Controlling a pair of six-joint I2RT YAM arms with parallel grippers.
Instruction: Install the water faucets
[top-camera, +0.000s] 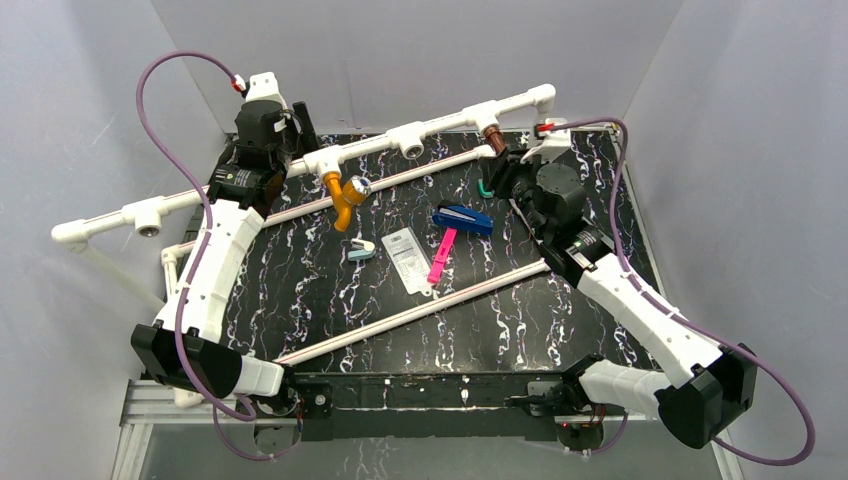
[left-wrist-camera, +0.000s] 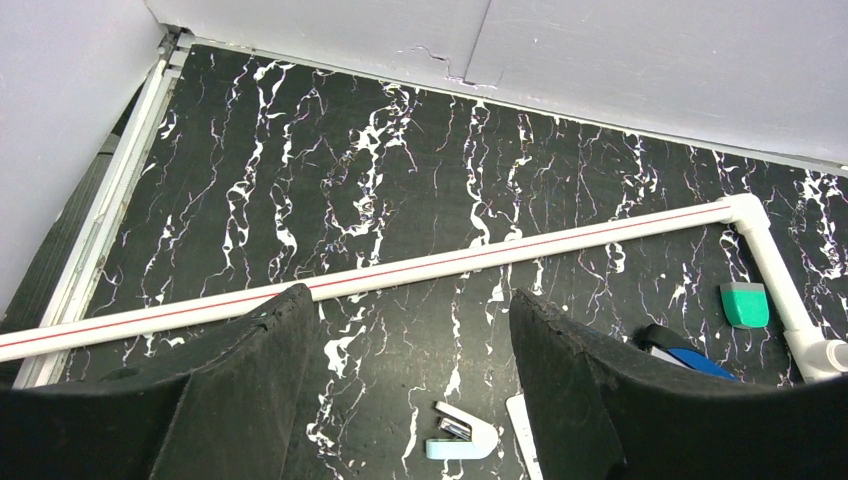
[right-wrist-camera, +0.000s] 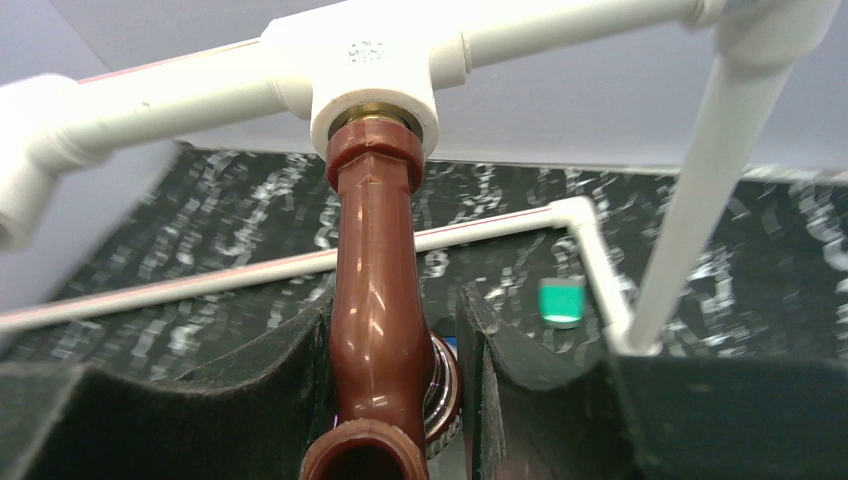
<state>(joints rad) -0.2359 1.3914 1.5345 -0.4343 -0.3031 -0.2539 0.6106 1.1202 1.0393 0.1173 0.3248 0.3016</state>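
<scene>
The left jaws hang open and empty over the far left of the surface (top-camera: 330, 290). The orange faucet (top-camera: 341, 196) lies to their right, its stem up in a tee (top-camera: 325, 160) and its body slanting nearward. Further right, the brown faucet (right-wrist-camera: 372, 300) has its top end in a second tee (right-wrist-camera: 372, 90), and its long axis runs straight back between the right jaws, which appear closed on it, so I judge that the nearer right arm need only twist about that axis to seat it.
</scene>
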